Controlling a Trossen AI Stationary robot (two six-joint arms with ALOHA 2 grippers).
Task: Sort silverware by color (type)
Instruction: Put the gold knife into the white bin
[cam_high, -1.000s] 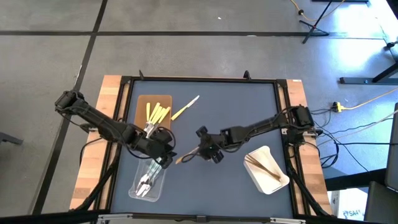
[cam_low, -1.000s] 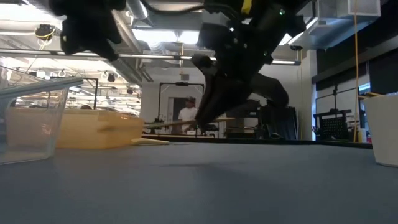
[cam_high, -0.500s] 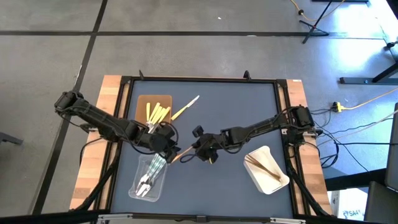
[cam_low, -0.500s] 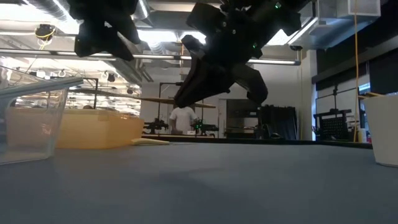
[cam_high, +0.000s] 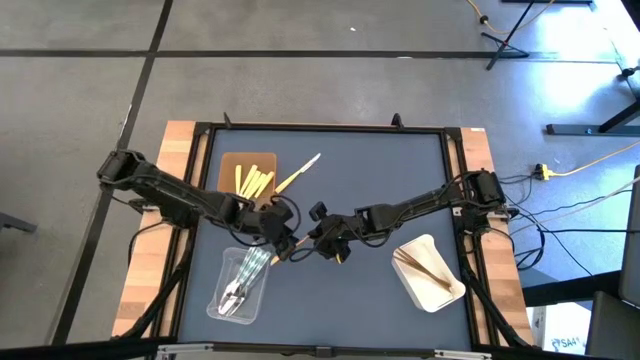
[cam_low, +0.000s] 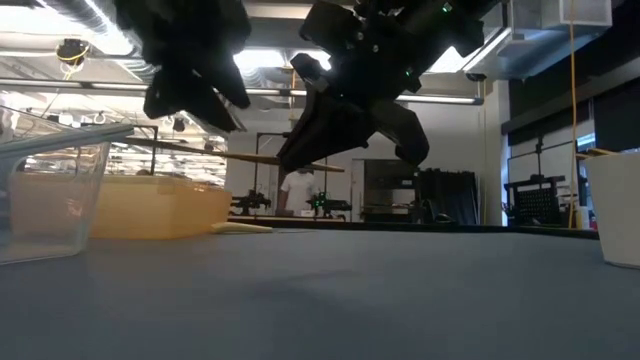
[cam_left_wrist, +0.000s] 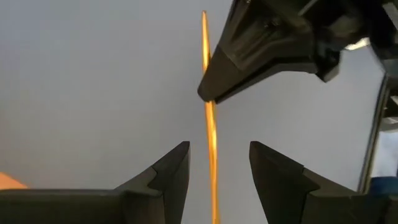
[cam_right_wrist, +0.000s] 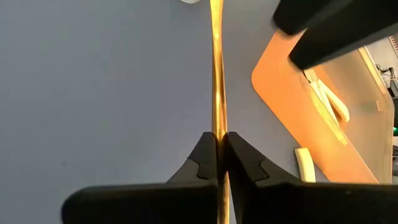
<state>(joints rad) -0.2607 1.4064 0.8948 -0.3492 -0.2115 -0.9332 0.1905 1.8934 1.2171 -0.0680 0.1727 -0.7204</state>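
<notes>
Left pincer (cam_left_wrist: 214, 171) now astride right pincer's (cam_right_wrist: 217, 155) raised wooden utensil (cam_right_wrist: 216, 74), beside brown tray (cam_right_wrist: 292, 106).

A thin tan wooden utensil (cam_right_wrist: 216, 74) hangs level above the table, pinched at one end. Pale yellow utensils (cam_high: 252, 182) lie bunched in the brown tray, one more (cam_high: 299, 172) beside it. Metal ones (cam_high: 240, 282) fill the clear tray; wooden ones (cam_high: 420, 265) lie in the white tray.
</notes>
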